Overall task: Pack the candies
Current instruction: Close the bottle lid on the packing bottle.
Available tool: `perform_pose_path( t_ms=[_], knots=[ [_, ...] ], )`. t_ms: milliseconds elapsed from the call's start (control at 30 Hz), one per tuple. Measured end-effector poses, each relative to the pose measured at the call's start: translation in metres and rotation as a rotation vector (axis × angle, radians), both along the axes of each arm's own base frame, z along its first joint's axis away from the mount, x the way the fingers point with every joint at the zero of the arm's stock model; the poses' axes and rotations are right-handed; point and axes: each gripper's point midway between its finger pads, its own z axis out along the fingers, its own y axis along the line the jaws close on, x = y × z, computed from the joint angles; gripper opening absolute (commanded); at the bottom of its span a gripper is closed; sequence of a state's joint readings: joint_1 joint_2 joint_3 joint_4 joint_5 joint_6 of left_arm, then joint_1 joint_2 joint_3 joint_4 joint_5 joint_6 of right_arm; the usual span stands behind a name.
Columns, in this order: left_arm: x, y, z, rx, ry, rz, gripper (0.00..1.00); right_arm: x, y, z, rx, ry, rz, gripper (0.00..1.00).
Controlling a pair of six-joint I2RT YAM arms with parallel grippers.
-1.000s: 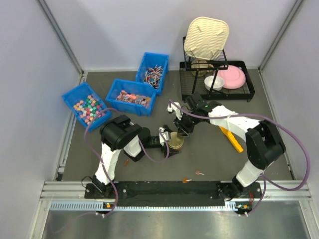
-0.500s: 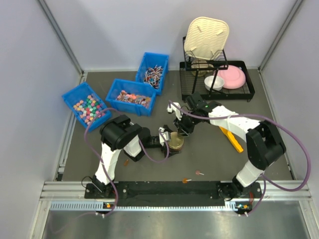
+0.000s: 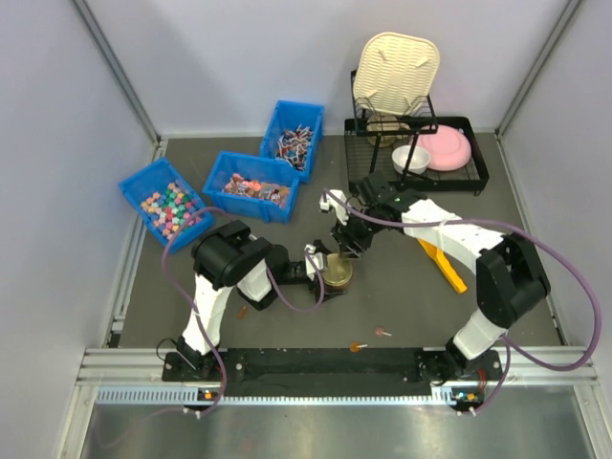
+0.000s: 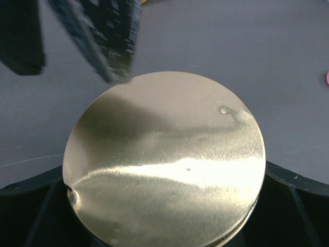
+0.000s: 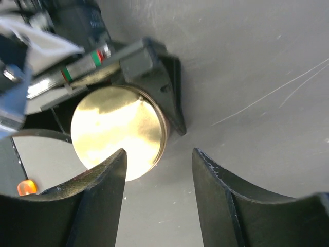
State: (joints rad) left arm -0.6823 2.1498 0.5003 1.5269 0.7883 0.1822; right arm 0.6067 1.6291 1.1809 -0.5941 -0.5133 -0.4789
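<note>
The left fingers are hugging a round gold tin from both sides and holding it near the middle of the worktop. Its shiny lid is sitting flat on top, so nothing can go in yet. The right fingers are half open and hanging just above the tin. In the right wrist view the tin is lying a bit to one side of the gap, under one finger's tip, not in the middle. The lid is round, so I think any pinching angle is going to work, once those fingers are centred over it. The left fingers are sitting right beside the rim and may be getting in the way. The candies are waiting in the middle blue bin, well apart from the tin, back and to the left. The yellow scoop is lying off to the right.
</note>
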Motion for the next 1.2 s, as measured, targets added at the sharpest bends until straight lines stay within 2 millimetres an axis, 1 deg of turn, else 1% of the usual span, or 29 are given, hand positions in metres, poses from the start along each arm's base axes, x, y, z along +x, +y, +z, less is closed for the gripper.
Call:
perform_pose_path(
  t_ms=[67, 167, 200, 300, 333, 400, 433, 500, 600, 633, 667, 933, 1067, 1200],
  knots=[
    [0.0, 0.0, 0.0, 0.0, 0.0, 0.0, 0.99, 0.005, 0.004, 0.009, 0.017, -0.017, 0.002, 0.53],
    [0.0, 0.0, 0.0, 0.0, 0.0, 0.0, 0.93, 0.013, 0.012, 0.021, 0.045, -0.043, 0.006, 0.52],
    [0.0, 0.0, 0.0, 0.0, 0.001, -0.001, 0.89, 0.014, 0.013, 0.023, 0.051, -0.046, 0.007, 0.52],
    [-0.002, -0.001, 0.0, 0.0, 0.002, -0.01, 0.8, 0.015, 0.016, 0.022, 0.056, -0.036, 0.013, 0.52],
    [-0.002, -0.001, 0.0, 0.0, 0.003, -0.009, 0.72, 0.014, 0.016, 0.021, 0.054, -0.03, 0.014, 0.52],
    [-0.002, -0.001, 0.0, -0.001, 0.002, -0.011, 0.66, 0.014, 0.016, 0.018, 0.052, -0.022, 0.015, 0.51],
    [-0.002, -0.001, 0.0, 0.0, 0.003, -0.011, 0.65, 0.013, 0.016, 0.018, 0.051, -0.02, 0.015, 0.51],
    [-0.002, -0.001, 0.0, 0.0, 0.003, -0.012, 0.67, 0.013, 0.016, 0.018, 0.051, -0.02, 0.016, 0.51],
    [-0.002, -0.001, 0.0, 0.0, 0.003, -0.012, 0.8, 0.013, 0.016, 0.017, 0.05, -0.018, 0.016, 0.51],
    [-0.002, -0.001, 0.0, 0.0, 0.003, -0.012, 0.88, 0.013, 0.016, 0.016, 0.049, -0.017, 0.016, 0.51],
    [-0.002, -0.001, 0.0, 0.0, 0.004, -0.012, 0.99, 0.012, 0.015, 0.015, 0.047, -0.014, 0.016, 0.51],
    [0.0, -0.001, 0.0, -0.001, 0.005, -0.003, 0.99, 0.007, 0.011, 0.008, 0.031, 0.002, 0.017, 0.5],
    [0.0, 0.0, 0.0, -0.001, 0.009, -0.002, 0.99, -0.002, 0.007, -0.004, 0.005, 0.026, 0.025, 0.5],
    [0.0, 0.0, 0.0, -0.001, 0.019, 0.001, 0.99, -0.014, 0.008, -0.011, -0.02, 0.04, 0.051, 0.49]
  ],
)
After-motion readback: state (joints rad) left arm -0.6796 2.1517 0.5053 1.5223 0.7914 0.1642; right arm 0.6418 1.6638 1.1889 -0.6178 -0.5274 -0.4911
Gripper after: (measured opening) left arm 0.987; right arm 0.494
